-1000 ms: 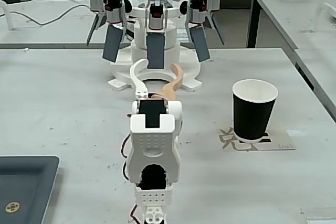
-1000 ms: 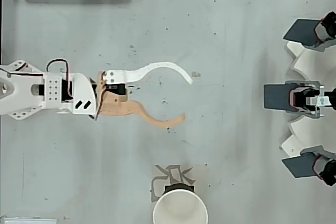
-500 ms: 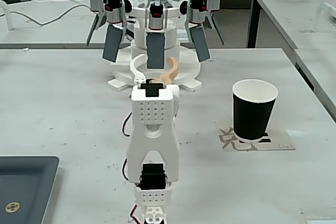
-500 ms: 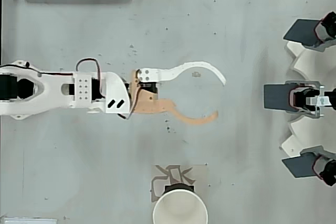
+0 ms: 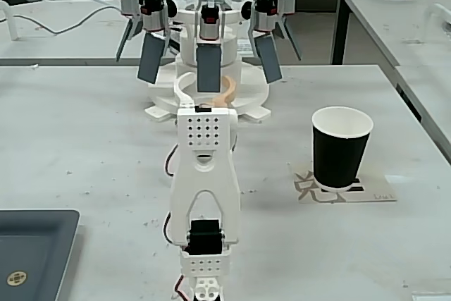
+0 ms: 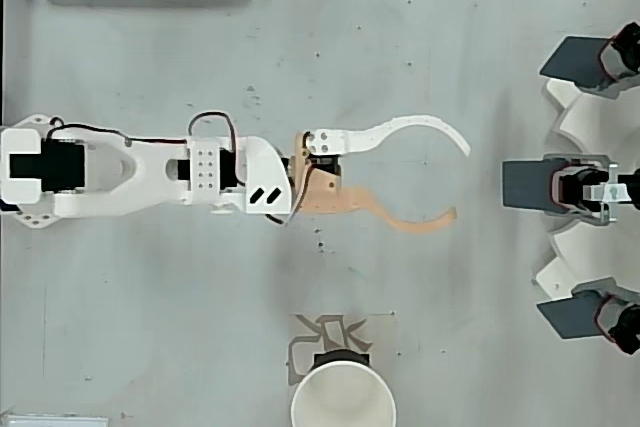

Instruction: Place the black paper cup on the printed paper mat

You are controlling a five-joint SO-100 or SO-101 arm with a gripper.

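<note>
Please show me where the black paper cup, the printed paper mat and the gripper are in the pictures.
black paper cup [image 5: 340, 154], fixed view, on its black outer wall.
printed paper mat [image 5: 377, 194], fixed view, on its bare right part.
gripper [image 6: 460, 182], overhead view, midway between the open fingertips.

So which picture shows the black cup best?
The fixed view: the black paper cup shows whole, black side and white rim, standing on the printed paper mat. The overhead view shows only its white inside, cut off at the edge.
</note>
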